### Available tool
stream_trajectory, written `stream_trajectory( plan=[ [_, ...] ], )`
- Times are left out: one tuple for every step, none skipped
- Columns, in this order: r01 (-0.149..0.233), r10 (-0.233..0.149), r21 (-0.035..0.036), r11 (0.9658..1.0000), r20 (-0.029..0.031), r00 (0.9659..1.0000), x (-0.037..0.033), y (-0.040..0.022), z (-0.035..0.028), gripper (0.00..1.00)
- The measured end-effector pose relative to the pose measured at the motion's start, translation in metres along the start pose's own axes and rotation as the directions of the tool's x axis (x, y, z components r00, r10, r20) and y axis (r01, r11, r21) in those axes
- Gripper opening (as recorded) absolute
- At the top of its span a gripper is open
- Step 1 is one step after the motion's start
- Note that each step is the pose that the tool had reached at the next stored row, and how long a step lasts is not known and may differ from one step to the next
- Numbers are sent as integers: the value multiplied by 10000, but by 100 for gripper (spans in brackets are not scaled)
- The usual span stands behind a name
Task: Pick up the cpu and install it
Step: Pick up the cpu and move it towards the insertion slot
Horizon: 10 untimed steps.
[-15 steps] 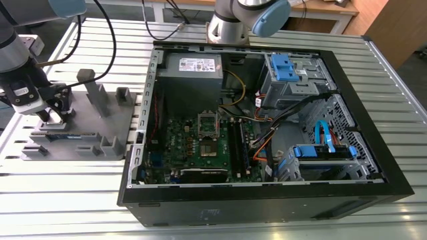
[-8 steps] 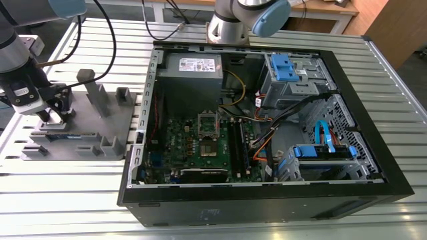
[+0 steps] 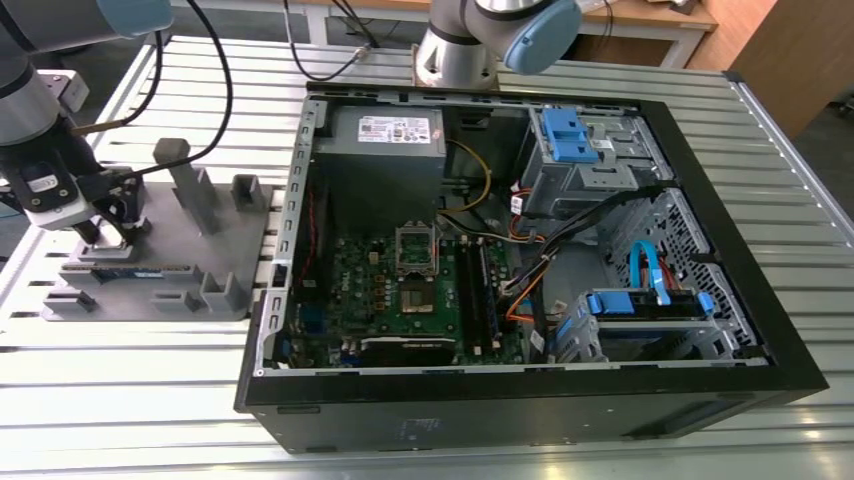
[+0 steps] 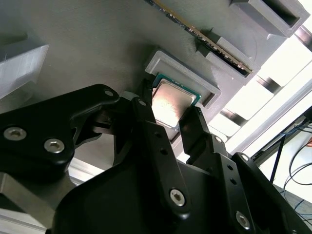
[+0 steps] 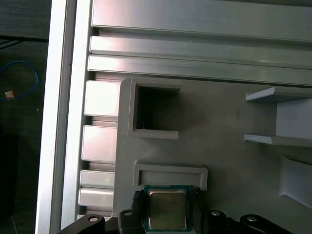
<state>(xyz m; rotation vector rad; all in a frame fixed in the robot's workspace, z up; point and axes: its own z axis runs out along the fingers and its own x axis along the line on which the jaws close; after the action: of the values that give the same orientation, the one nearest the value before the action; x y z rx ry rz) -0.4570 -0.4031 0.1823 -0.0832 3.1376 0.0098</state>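
Exterior view: on the holder tray, the gripper screens the pocket beneath it; contents not discernible. Second wrist view: the cpu, seated in the tray's pocket, is partly covered by the gripper's black body. The memory stick, further along the tray, is cut by the frame.

arm bent down | gripper pts down | fingers pinch cpu sides
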Motion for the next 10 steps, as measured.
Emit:
stream_trajectory(
  plan=[
    [0,0,0,10000,0,10000,0,0,0,47],
    [0,0,-1,10000,3,10000,0,0,2,48],
    [0,0,-3,10000,5,10000,-1,0,3,48],
    [0,0,-2,10000,5,10000,0,0,4,54],
    [0,0,-2,10000,4,10000,-1,0,4,54],
    [0,0,-1,10000,3,10000,0,0,4,54],
    [0,0,0,10000,1,10000,0,0,3,54],
    [0,0,0,10000,0,10000,0,0,3,54],
    [0,0,0,10000,0,10000,0,0,3,54],
    [0,0,0,10000,0,10000,0,0,3,54]
  ],
)
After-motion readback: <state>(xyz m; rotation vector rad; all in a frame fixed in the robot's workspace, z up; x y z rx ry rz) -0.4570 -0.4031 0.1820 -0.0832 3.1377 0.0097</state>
